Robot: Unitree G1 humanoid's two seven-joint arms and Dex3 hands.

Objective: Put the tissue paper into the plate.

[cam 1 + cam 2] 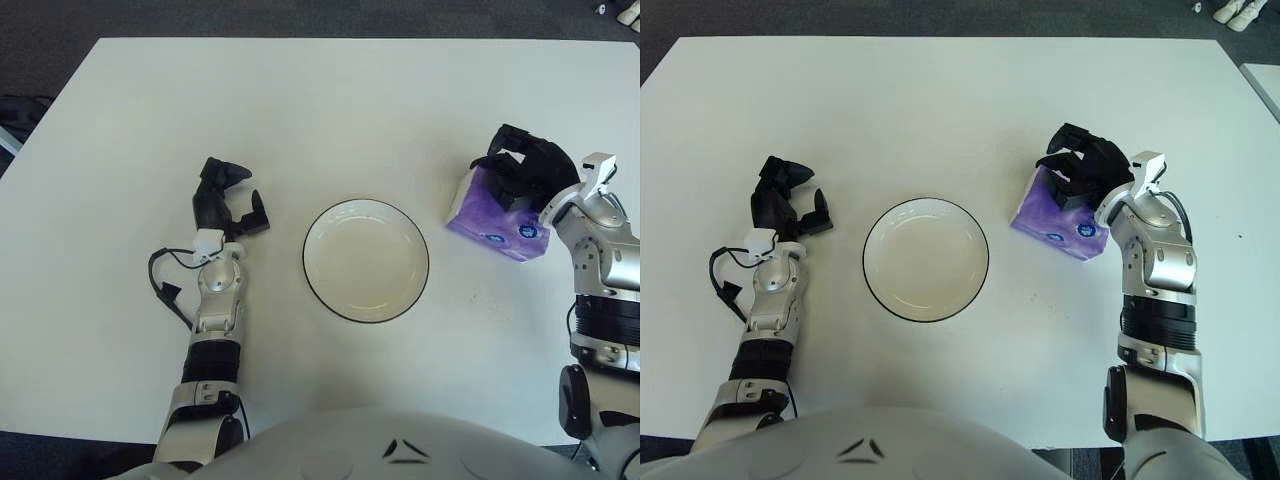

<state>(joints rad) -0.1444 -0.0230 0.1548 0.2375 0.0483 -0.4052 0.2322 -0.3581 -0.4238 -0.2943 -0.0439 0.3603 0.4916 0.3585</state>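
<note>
A purple tissue pack [492, 222] sits on the white table to the right of the plate. My right hand [522, 166] is over the pack's far top edge, and its black fingers are curled down around it. The pack looks slightly tilted, with its lower edge at table level. The white plate [366, 204] with a dark rim stands empty at the table's middle, about a hand's width left of the pack. My left hand [226, 200] shows to the left of the plate, with its fingers relaxed and holding nothing.
The white table [330, 100] stretches wide behind the plate and both hands. Its far edge meets dark floor at the top. A black cable [165, 285] loops beside my left forearm.
</note>
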